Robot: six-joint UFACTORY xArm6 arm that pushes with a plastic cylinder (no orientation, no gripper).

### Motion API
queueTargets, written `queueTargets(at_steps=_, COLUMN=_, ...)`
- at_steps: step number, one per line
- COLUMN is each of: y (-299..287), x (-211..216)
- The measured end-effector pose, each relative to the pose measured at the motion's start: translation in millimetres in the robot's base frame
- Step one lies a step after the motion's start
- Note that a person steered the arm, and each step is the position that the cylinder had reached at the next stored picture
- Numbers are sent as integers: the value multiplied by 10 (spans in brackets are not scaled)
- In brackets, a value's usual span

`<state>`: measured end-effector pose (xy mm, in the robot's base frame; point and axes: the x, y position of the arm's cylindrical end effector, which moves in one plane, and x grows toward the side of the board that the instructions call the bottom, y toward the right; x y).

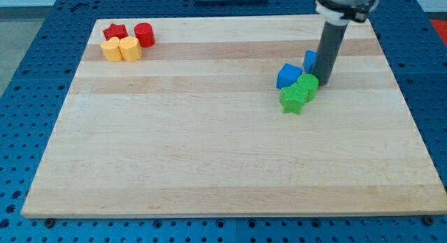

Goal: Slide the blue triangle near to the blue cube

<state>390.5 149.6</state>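
Note:
The blue triangle [287,76] lies right of the board's middle, toward the view's top. The blue cube [310,61] sits just down and left of the triangle, which is partly hidden behind my rod. My tip [325,82] rests on the board right of the cube and just below the triangle, close beside the green blocks. A green star [293,99] and a green cylinder-like block [307,84] sit directly below the blue cube, touching it.
At the view's top left is a cluster: a red star [114,31], a red cylinder [144,34], and two yellow blocks [121,49]. The wooden board [209,152] sits on a blue perforated table.

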Motion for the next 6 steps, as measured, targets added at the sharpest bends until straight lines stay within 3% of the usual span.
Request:
queueTargets(at_steps=1, y=211, x=-1)
queueTargets(at_steps=2, y=868, x=-140)
queueTargets(at_steps=3, y=1022, x=-775)
queueTargets(at_steps=4, y=696, x=-1023)
queueTargets(at_steps=5, y=30, x=-718)
queueTargets(at_steps=6, y=-153, x=-480)
